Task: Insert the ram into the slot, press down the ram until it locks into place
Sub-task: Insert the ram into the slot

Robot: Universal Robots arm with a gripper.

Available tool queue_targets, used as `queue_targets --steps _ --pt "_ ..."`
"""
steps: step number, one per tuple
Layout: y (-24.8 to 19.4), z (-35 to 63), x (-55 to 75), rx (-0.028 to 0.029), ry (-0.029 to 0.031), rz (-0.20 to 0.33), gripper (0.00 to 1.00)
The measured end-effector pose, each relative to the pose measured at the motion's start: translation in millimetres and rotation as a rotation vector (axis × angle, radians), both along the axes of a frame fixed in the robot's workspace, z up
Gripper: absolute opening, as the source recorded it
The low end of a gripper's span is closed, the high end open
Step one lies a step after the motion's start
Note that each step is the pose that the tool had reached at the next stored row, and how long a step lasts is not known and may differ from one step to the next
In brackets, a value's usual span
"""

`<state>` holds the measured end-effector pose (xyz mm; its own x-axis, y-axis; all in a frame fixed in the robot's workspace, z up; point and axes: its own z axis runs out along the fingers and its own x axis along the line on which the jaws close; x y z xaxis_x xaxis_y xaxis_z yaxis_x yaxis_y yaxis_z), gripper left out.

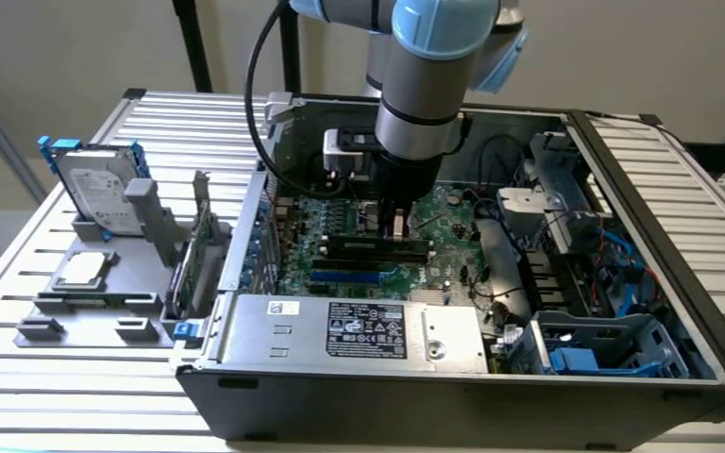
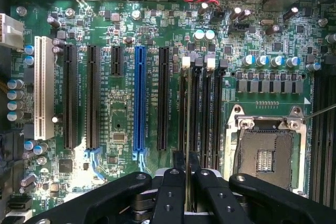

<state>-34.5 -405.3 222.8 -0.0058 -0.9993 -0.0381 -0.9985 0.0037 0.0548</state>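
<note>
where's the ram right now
In the wrist view the ram is held on edge in the pincer, over the black memory slots, between the blue slot and the processor socket.

We see the ram (image 2: 188, 129) edge-on, a thin green stick standing upright along the narrow black slot (image 2: 181, 114), which has a pale end clip.

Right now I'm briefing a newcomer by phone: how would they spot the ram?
Inside the open computer case, find the green motherboard and its bank of black memory slots beside the CPU socket. The ram is the thin stick, edge-on between the fingers of the gripper at that bank; its neighbours are black sockets.
</note>
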Motion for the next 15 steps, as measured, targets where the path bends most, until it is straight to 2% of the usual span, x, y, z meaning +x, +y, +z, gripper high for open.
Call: queue_targets --steps 15 --pt "0.4 -2.2 0.0 -0.0008 0.0 0.0 0.14"
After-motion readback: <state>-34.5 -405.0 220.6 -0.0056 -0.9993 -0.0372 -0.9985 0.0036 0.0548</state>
